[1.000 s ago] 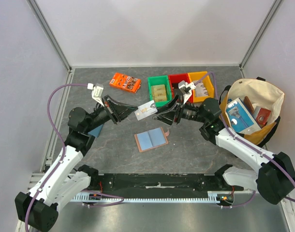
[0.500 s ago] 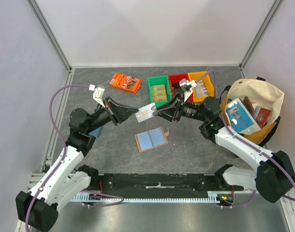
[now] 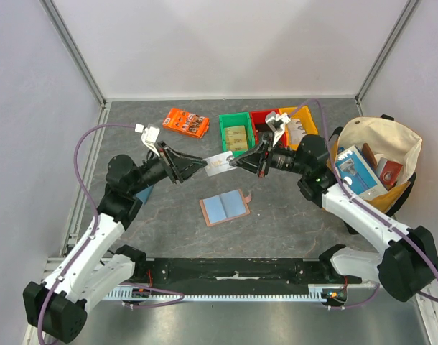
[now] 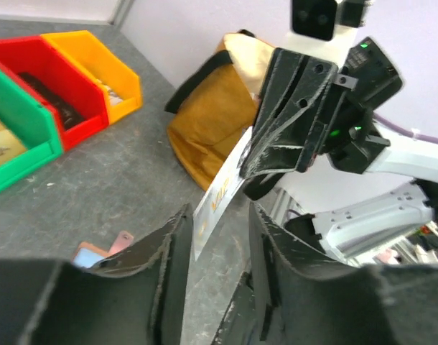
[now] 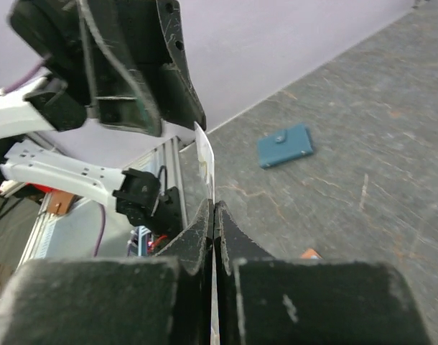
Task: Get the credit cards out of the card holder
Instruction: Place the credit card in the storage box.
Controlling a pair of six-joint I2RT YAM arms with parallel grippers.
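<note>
Mid-table, raised off the surface: one card (image 3: pixel 217 164) spans from my left gripper (image 3: pixel 199 167) to my right gripper (image 3: pixel 238 162) (right end clamped, left end free between parted fingers). Before it, nearer my bases, the card holder (image 3: pixel 225 208) lies on the table (image 3: pixel 169 230); behind it stands a row of three bins (image 3: pixel 222 133), a packet (image 3: pixel 186 122) to their left. A bag (image 3: pixel 380 129) holding several items sits far right, and a pouch (image 3: pixel 142 194) lies left, beneath my left arm.

Left claw (image 3: pixel 202 166) ajar, right claw (image 3: pixel 236 162) tight.
</note>
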